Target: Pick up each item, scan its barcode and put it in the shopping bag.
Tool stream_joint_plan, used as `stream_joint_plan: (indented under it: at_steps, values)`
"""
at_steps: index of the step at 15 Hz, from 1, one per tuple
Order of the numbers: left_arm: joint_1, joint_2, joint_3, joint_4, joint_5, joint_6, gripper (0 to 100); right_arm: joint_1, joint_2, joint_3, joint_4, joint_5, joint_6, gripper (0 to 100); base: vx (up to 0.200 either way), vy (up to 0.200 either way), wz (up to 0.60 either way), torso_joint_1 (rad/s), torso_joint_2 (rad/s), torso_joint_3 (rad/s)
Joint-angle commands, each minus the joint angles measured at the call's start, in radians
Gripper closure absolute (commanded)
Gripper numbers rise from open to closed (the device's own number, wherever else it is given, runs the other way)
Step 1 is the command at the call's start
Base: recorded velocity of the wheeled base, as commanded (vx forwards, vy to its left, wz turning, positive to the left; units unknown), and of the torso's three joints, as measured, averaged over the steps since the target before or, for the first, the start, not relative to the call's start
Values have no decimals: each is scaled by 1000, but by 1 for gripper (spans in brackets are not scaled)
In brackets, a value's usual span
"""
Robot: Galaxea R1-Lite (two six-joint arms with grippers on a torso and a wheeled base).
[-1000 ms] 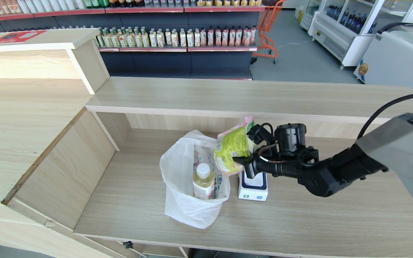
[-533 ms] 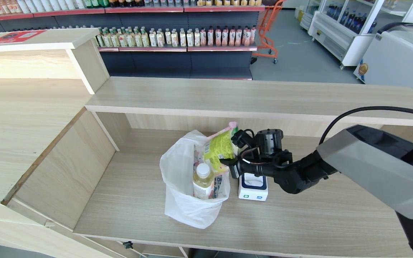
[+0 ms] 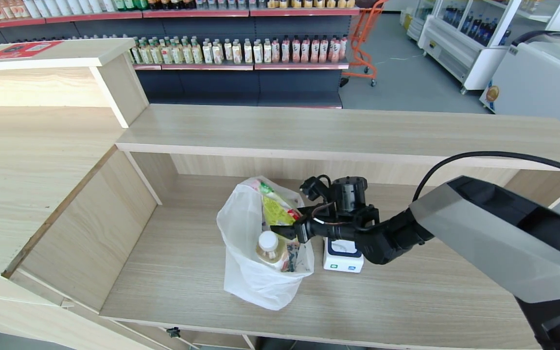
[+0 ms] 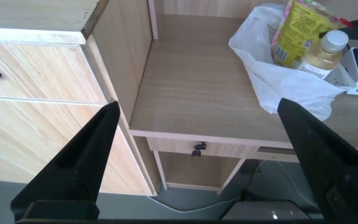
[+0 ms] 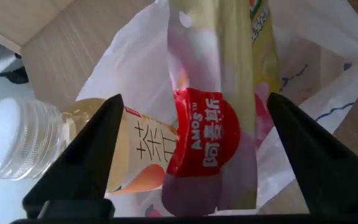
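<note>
The left pincer (image 4: 197,106) hangs off the table's (image 3: 406,296) near edge, well apart from the shopping bag (image 3: 241,233), fingers spread and empty. The bag holds a tea bottle (image 3: 269,245) and a green snack pouch (image 3: 276,210). The right arm lies level above the scanner (image 3: 342,258) just beside the bag. Its pincer (image 3: 282,229) is open at the bag's mouth, astride the pouch.

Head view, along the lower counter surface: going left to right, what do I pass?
shopping bag → bottle standing inside it → scanner
</note>
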Motion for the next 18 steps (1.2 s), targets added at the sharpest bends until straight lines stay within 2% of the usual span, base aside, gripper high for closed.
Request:
stream_joint_plan:
  at_steps: [1, 4, 6, 7, 9, 10, 11, 13, 14, 15, 16, 17, 18]
  values:
    - [0, 0, 0, 0, 0, 0, 0, 5, -54, -17, -3, 2, 106, 0, 0, 0, 0, 0, 0, 0]
    - [0, 0, 0, 0, 0, 0, 0, -43, -154, 43, -2, 2, 241, 0, 0, 0, 0, 0, 0, 0]
    - [0, 0, 0, 0, 0, 0, 0, -84, -272, 167, -2, 4, 309, 0, 0, 0, 0, 0, 0, 0]
    - [0, 0, 0, 0, 0, 0, 0, -102, -352, 256, 4, 4, 333, 0, 0, 0, 0, 0, 0, 0]
    - [0, 0, 0, 0, 0, 0, 0, -158, -614, 522, 23, 0, 351, 0, 0, 0, 0, 0, 0, 0]
    - [0, 0, 0, 0, 0, 0, 0, -214, -827, 704, 47, -6, 344, 0, 0, 0, 0, 0, 0, 0]
    - [0, 0, 0, 0, 0, 0, 0, -276, -988, 829, 75, -19, 330, 0, 0, 0, 0, 0, 0, 0]
    - [0, 0, 0, 0, 0, 0, 0, -435, -1298, 1089, 182, -128, 169, 0, 0, 0, 0, 0, 0, 0]
    - [0, 0, 0, 0, 0, 0, 0, -495, -1439, 1221, 202, -222, 146, 0, 0, 0, 0, 0, 0, 0]
    - [0, 0, 0, 0, -1, 0, 0, -509, -1605, 1352, 210, -306, 155, 0, 0, 0, 0, 0, 0, 0]
    - [0, 0, 0, 0, 0, 0, 0, -521, -1767, 1410, 255, -342, 152, 0, 0, 0, 0, 0, 0, 0]
    - [0, 0, -2, 0, 0, 0, 0, -529, -1930, 1410, 425, -346, 152, 0, 0, 0, 0, 0, 0, 0]
    - [0, 0, 0, 0, 0, 0, 0, -530, -2036, 1410, 534, -354, 152, 0, 0, 0, 0, 0, 0, 0]
